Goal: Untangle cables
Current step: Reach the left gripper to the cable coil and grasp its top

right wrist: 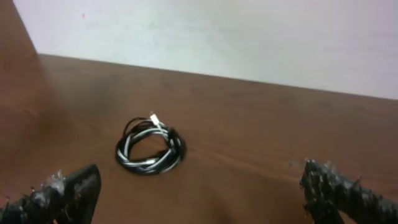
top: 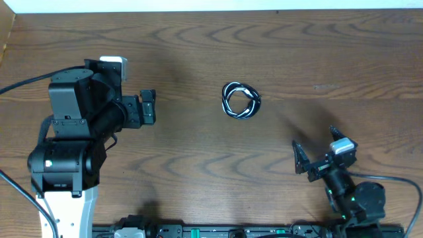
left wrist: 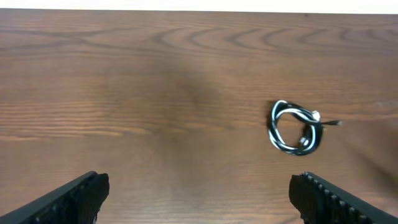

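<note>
The cables lie as one small coil of black and white cords twisted together on the wooden table, right of centre. The coil also shows in the left wrist view and in the right wrist view, each with a small plug end sticking out. My left gripper is open and empty, well to the left of the coil; its fingertips frame bare wood. My right gripper is open and empty, near the front right, apart from the coil.
The wooden table runs to a white wall at the back. The left arm's base stands at the front left, the right arm's base at the front right. A black rail runs along the front edge.
</note>
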Tool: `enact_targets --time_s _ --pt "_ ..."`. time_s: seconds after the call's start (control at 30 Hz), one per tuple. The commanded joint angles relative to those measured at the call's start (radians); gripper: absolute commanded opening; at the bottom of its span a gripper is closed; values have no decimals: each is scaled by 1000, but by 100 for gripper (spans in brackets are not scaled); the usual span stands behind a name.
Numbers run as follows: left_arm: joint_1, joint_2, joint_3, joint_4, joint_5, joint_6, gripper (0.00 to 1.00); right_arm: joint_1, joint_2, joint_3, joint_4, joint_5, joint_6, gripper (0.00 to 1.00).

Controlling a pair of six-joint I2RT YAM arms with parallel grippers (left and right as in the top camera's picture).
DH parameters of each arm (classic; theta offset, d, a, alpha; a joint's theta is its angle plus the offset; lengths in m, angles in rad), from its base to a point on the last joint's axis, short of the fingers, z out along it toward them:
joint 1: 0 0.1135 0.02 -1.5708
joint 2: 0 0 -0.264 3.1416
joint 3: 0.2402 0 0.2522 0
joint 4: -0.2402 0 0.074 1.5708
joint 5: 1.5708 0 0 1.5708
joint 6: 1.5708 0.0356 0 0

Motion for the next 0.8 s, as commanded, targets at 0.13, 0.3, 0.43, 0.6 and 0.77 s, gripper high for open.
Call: enact_targets --time_s 0.13,0.3,0.43,0.6,0.77 --pt "-3 23 15 4 117 -4 98 3 259 307 -67 -21 23 99" --pt "-92 140 27 5 166 -35 98 -8 531 583 -219 -21 16 99" --pt "-156 259 85 11 151 -102 98 -37 679 764 -388 -22 16 99" --pt "-222 442 216 3 150 -93 99 -58 805 930 -530 -68 -1 99" --pt "-281 618 321 13 151 -3 98 -58 841 946 -517 -87 10 99"
